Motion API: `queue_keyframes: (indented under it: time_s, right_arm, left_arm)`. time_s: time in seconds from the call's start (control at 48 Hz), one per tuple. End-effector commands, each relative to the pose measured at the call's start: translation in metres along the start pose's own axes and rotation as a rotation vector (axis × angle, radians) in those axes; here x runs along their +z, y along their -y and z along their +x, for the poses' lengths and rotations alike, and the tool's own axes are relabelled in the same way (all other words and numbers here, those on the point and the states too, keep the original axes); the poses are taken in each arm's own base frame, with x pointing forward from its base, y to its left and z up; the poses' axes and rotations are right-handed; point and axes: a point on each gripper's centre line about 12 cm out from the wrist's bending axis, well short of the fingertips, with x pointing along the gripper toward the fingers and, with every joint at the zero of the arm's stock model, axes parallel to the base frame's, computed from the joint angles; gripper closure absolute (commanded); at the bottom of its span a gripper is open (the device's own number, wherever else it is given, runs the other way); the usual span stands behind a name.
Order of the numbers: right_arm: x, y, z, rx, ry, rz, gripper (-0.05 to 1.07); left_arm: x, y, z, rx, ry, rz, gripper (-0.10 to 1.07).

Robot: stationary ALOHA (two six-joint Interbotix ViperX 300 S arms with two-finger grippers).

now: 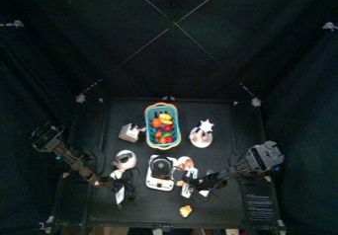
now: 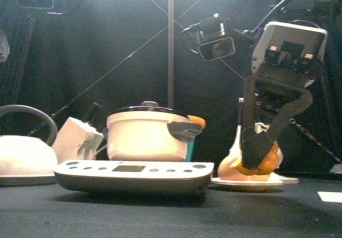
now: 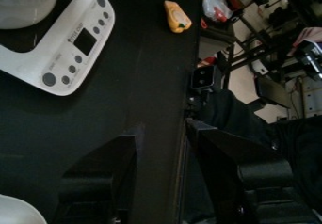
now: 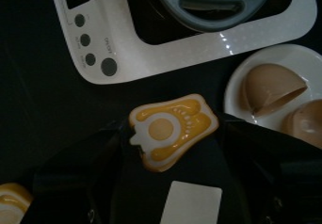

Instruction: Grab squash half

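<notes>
Glossy white plastic cooker base (image 4: 151, 40), smooth glossy squash half (image 4: 270, 87), shiny white plate (image 2: 254, 181), matt black table (image 3: 138, 68)

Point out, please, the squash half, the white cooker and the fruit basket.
squash half (image 4: 174, 130): right wrist view, its yellow centre.
white cooker (image 2: 134, 170): front view, its control panel.
fruit basket (image 1: 149, 114): top view, its teal rim.

No text, label or number is legible anywhere, except on the cooker's control panel (image 4: 94, 41).
</notes>
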Motion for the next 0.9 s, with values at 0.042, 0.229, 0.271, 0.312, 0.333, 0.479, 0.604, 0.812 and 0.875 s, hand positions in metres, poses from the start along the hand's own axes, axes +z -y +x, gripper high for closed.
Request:
queue_keyframes:
  time_s: [0.042, 0.229, 0.271, 0.312, 0.333, 0.479, 0.604, 0.812, 0.875]
  right_arm:
    - [0.012, -0.001, -0.015, 0.029, 0.04, 0.016, 0.26]
    - [0.013, -0.002, -0.017, 0.034, 0.045, 0.02, 0.26]
    - [0.013, -0.002, -0.017, 0.034, 0.046, 0.018, 0.26]
    - [0.013, -0.002, -0.017, 0.034, 0.046, 0.018, 0.26]
    - [0.013, -0.002, -0.017, 0.034, 0.046, 0.018, 0.26]
    - [0.013, -0.002, -0.017, 0.033, 0.045, 0.018, 0.26]
    - [0.012, -0.002, -0.017, 0.034, 0.045, 0.015, 0.26]
    - [0.013, -0.002, -0.017, 0.03, 0.05, 0.006, 0.26]
    - [0.013, -0.002, -0.017, 0.03, 0.05, 0.006, 0.26]
  left_arm:
    - [0.008, 0.004, -0.007, -0.012, 0.034, 0.056, 0.18]
    - [0.015, -0.004, -0.012, 0.062, 0.069, 0.079, 0.18]
    - [0.015, -0.005, -0.013, 0.079, 0.065, 0.078, 0.18]
    - [0.015, -0.007, -0.014, 0.1, 0.062, 0.078, 0.18]
    - [0.014, -0.009, -0.014, 0.117, 0.058, 0.08, 0.18]
    - [0.017, -0.021, -0.018, 0.252, 0.06, 0.101, 0.17]
    - [0.018, -0.028, -0.024, 0.39, 0.036, 0.099, 0.17]
    - [0.005, -0.025, -0.023, 0.487, -0.074, 0.118, 0.17]
    - [0.003, -0.027, -0.021, 0.514, -0.08, 0.12, 0.17]
